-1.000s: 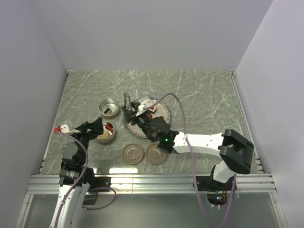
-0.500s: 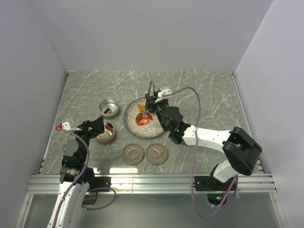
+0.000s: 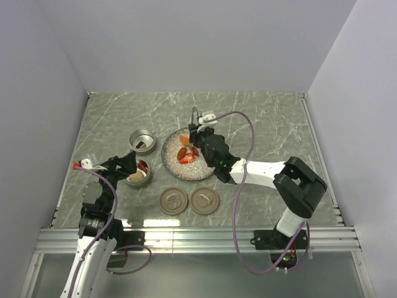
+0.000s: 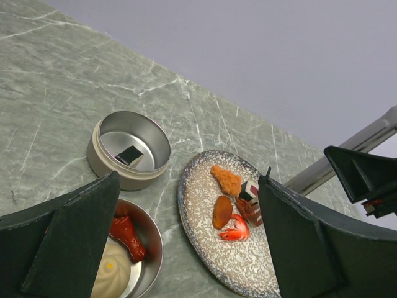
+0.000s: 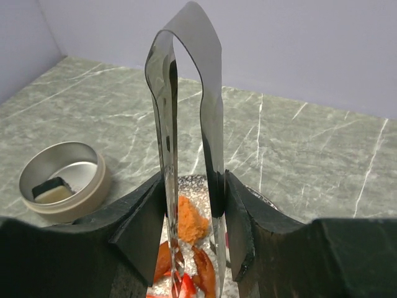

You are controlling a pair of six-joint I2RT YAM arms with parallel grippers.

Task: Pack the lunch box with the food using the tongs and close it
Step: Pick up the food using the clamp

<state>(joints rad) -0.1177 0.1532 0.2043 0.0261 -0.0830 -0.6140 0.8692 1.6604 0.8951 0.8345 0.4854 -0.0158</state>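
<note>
A grey-green marbled table [image 3: 267, 124] carries a speckled plate [image 3: 186, 172], two round tins [image 3: 141, 151] [image 3: 141, 184] and two flat lids [image 3: 173, 201] [image 3: 204, 200].

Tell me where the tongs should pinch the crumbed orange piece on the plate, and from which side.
Pinch the crumbed orange piece across its narrow width at mid-length, tongs coming straight down from above. It lies flat and elongated on the plate, but one long flank has the black-and-white piece right against it near its lower end.

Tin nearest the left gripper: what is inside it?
The near tin holds a red piece and a pale bun-like piece. A finger of the left gripper covers the tin's left part, so anything there is hidden.
</note>
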